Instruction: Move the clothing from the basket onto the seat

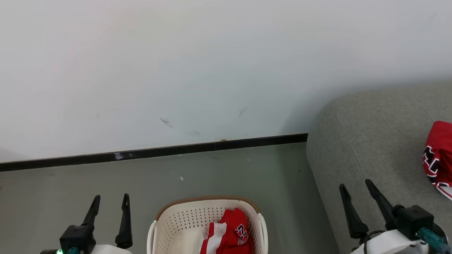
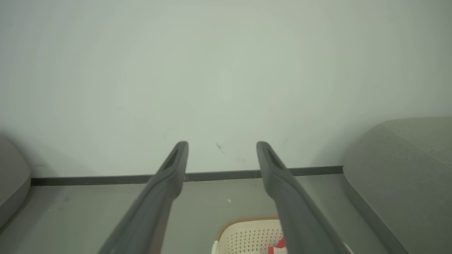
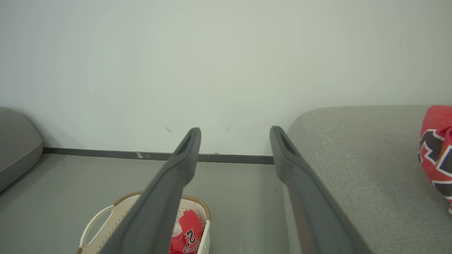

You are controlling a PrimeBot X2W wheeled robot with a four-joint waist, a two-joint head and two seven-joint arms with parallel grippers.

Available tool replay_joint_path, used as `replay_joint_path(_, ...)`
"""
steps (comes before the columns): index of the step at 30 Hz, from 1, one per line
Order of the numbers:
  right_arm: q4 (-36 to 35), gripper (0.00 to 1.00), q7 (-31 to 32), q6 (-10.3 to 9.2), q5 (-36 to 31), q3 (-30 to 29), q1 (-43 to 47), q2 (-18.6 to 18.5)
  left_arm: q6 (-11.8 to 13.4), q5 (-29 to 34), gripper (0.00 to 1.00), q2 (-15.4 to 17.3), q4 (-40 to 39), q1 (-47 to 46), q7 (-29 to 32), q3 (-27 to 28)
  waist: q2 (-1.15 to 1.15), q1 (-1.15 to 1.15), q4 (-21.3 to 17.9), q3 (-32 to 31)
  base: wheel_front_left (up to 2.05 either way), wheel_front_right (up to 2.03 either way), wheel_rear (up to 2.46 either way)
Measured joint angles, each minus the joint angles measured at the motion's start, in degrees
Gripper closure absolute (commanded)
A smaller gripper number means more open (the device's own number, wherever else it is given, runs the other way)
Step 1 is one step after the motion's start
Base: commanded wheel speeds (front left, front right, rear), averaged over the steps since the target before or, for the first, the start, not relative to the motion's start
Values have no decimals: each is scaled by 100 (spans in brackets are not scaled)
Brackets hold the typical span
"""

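**Half-finished transfer.** One red garment (image 1: 438,155) with dark white-edged lettering lies on the sofa (image 1: 370,141), at the right edge of the head view. A second red garment (image 1: 231,229), white-striped and numbered, lies crumpled in the basket (image 1: 176,218), against its right wall. Step in hand, as judged: between carries, before the second pick-up. Left pincer (image 1: 110,199) and right pincer (image 1: 355,187) are both released, fingers spread, holding nothing; the left hangs over the floor (image 1: 229,169) just left of the basket, the right over the sofa. The next move probably calls for a bend at the waist, one pincer lowered inside the rim and closed on a raised fold of cloth, clear of the perforated wall, then a lift high enough to clear the rim before swinging right. Room: the basket stands on a smooth grey-green floor beside the sofa's rounded end, well short of a pale scuffed wall (image 1: 212,70) with a dark skirting board (image 1: 176,151); another grey cushioned edge (image 3: 14,148) shows at far left in the wrist views
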Motion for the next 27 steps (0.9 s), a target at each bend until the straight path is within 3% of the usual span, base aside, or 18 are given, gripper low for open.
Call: replay_joint_path(27,-391,0,0,-1,66,38,177,3,-104,60,0,23,-114,70,0,-46,0,0,36,157,0,0,0)
